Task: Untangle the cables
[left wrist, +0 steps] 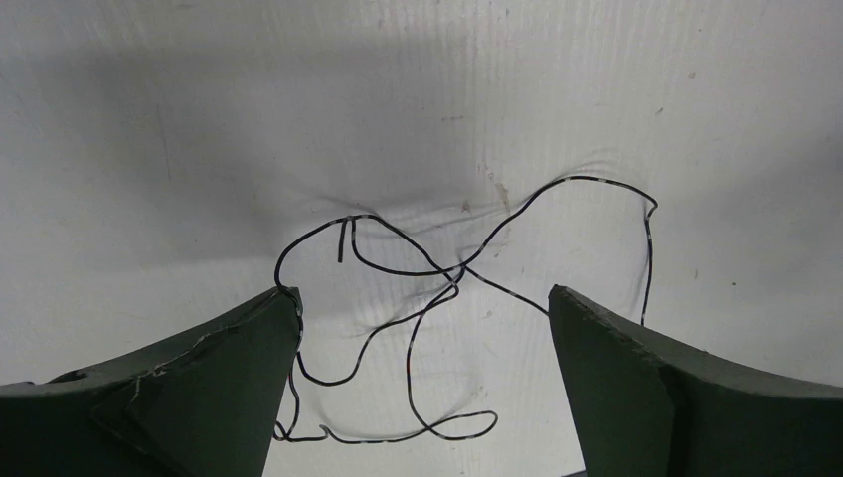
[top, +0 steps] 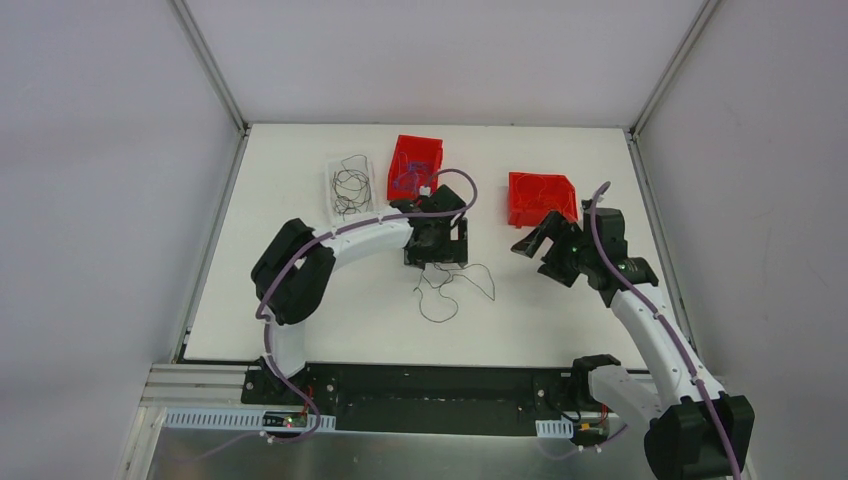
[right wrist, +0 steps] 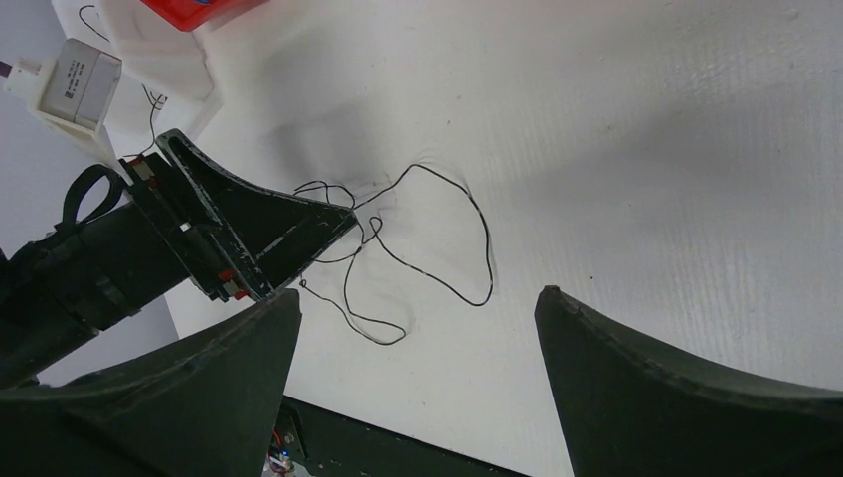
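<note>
A hair-thin black cable (top: 452,283) lies in loose crossing loops on the white table, in front of my left gripper (top: 435,248). In the left wrist view the cable (left wrist: 452,270) spreads between and beyond the open fingers, and one strand touches the left fingertip (left wrist: 283,303). My left gripper (left wrist: 422,293) holds nothing. My right gripper (top: 535,240) hovers to the right of the cable, open and empty. In the right wrist view the cable (right wrist: 490,260) lies ahead of my right gripper (right wrist: 417,293), with the left gripper (right wrist: 258,234) at the cable's left end.
A red bin (top: 415,165) with thin blue wires stands behind the left gripper. Another red bin (top: 540,197) sits at the back right. A white tray (top: 350,185) holding black wires is at the back left. The table's black front edge (right wrist: 398,437) runs well in front of the right gripper.
</note>
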`<state>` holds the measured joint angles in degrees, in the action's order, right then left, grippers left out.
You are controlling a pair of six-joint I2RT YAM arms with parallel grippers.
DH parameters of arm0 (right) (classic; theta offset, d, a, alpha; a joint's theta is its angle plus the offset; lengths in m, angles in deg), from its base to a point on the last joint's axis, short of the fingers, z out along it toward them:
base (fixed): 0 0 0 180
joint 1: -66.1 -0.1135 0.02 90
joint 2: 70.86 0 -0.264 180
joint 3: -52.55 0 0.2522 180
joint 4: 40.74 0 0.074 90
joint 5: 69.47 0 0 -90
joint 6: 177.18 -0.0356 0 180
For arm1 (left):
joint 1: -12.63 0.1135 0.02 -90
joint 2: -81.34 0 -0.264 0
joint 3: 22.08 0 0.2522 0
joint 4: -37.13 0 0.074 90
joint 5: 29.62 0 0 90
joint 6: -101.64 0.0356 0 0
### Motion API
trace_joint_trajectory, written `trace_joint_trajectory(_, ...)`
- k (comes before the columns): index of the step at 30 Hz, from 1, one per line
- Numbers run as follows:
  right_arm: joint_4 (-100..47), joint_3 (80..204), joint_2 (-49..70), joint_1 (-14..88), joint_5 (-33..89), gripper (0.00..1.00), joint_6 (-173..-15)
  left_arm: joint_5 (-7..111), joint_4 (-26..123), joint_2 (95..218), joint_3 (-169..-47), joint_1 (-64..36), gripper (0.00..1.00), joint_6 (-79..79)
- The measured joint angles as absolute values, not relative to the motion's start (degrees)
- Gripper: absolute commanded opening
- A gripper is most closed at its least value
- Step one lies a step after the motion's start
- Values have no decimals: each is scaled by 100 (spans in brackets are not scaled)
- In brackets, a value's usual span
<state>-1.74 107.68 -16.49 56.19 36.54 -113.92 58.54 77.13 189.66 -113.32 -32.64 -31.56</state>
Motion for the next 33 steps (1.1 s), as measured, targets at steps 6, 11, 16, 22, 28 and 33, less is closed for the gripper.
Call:
trace_joint_trajectory(6, -174, 10766, -1652, 5678, 3704, 92, -11390, 6853, 8277, 19414, -12059, -3778, 99, -2861)
trace_joint_trajectory(11, -174, 10766, -1654, 5711, 3765, 92, -11390, 7301, 8601, 19792, -12317, -3990, 98, -2769)
trace_joint_trajectory(16, -172, 10764, -1660, 5757, 3796, 92, -11390, 7559, 8763, 20000, -12424, -4073, 62, -2773)
trace_joint_trajectory(22, -172, 10764, -1662, 5792, 3813, 92, -11390, 7648, 8782, 20034, -12459, -4141, 0, -2741)
trace_joint_trajectory(28, -170, 10764, -1676, 5816, 3864, 92, -11390, 7720, 8859, 20034, -12453, -4139, 0, -2647)
trace_joint_trajectory(33, -166, 10764, -1702, 5842, 3899, 91, -11390, 7703, 8900, 20008, -12453, -4106, 0, -2529)
